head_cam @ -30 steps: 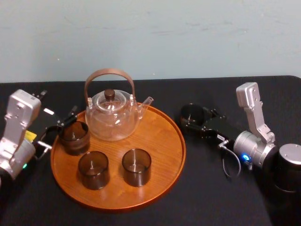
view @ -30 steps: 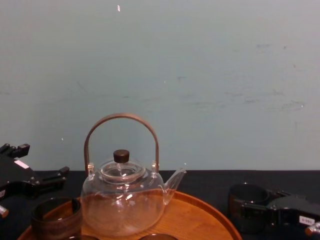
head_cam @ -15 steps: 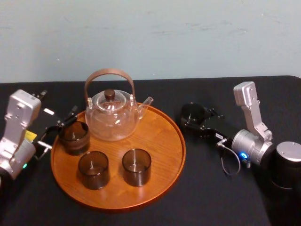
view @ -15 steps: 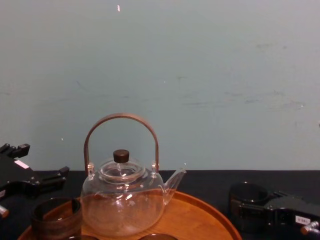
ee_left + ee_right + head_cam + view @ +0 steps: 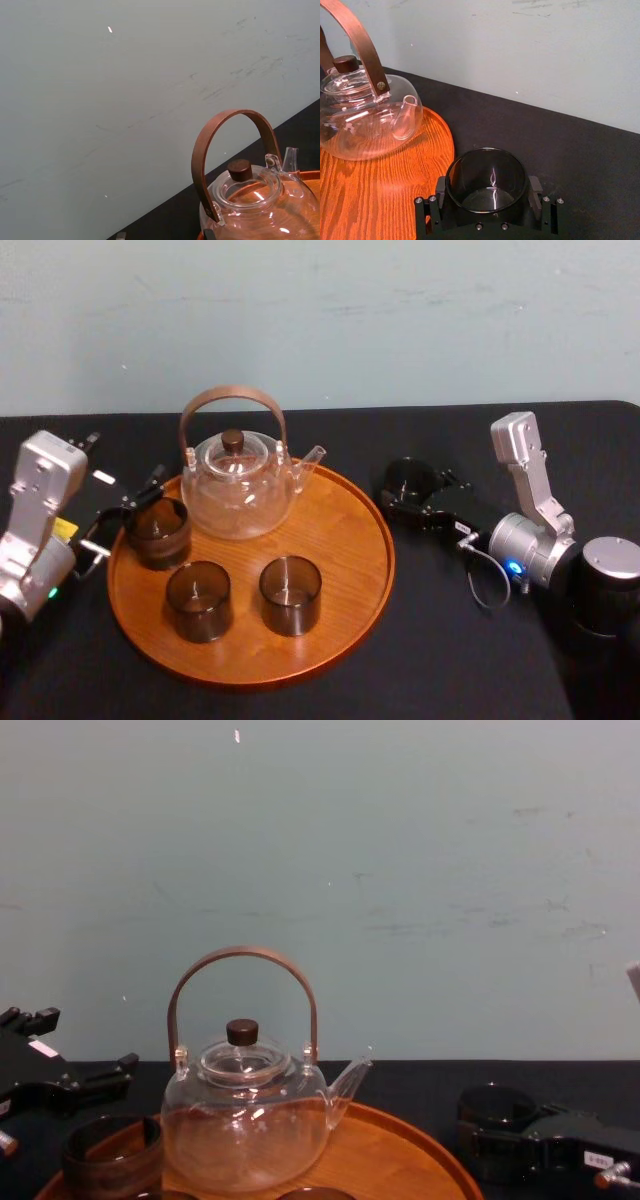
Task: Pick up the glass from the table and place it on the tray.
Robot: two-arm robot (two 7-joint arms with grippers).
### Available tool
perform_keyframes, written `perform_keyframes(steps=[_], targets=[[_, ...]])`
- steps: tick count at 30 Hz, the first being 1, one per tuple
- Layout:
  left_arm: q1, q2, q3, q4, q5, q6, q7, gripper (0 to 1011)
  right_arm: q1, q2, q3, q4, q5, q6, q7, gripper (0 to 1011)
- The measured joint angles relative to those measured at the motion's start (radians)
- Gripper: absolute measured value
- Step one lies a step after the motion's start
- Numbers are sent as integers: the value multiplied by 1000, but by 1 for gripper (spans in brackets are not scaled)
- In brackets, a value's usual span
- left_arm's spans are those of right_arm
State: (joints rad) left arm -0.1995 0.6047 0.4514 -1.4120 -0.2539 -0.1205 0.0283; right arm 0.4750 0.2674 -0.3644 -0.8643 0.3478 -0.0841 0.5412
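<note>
A dark smoked glass (image 5: 410,478) stands on the black table just right of the round orange-brown tray (image 5: 350,540). My right gripper (image 5: 404,492) is open around the glass, one finger on each side. In the right wrist view the glass (image 5: 486,170) sits upright between the black fingers (image 5: 536,190), with the tray's edge (image 5: 380,190) close beside it. The chest view shows the glass (image 5: 492,1108) low over the table at the right. My left gripper (image 5: 130,512) rests open at the tray's left edge, beside another glass (image 5: 158,530).
A clear glass teapot (image 5: 238,490) with a brown arched handle stands at the back of the tray. Three dark glasses sit on the tray: one at the left and two at the front (image 5: 198,600) (image 5: 290,593). Bare wood shows on the tray's right side.
The right arm's elbow has shifted slightly left while the gripper and glass stay almost in place. The left arm and the things on the tray have not moved.
</note>
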Motion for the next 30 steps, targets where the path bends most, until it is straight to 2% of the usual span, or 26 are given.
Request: perform_keyframes(steps=[7, 13, 23, 30], targets=[[0, 0, 0, 0, 0, 0, 0, 1001, -1, 0, 1, -2, 1, 0, -1, 1003], [0, 0, 0, 0, 0, 0, 0, 1001, -2, 1, 2, -3, 1, 0, -2, 916], [0, 0, 0, 0, 0, 0, 0, 1001, -4, 1, 3, -5, 2, 0, -3, 915], [0, 0, 0, 0, 0, 0, 0, 1001, -31, 10, 16, -55, 5, -15, -11, 915]])
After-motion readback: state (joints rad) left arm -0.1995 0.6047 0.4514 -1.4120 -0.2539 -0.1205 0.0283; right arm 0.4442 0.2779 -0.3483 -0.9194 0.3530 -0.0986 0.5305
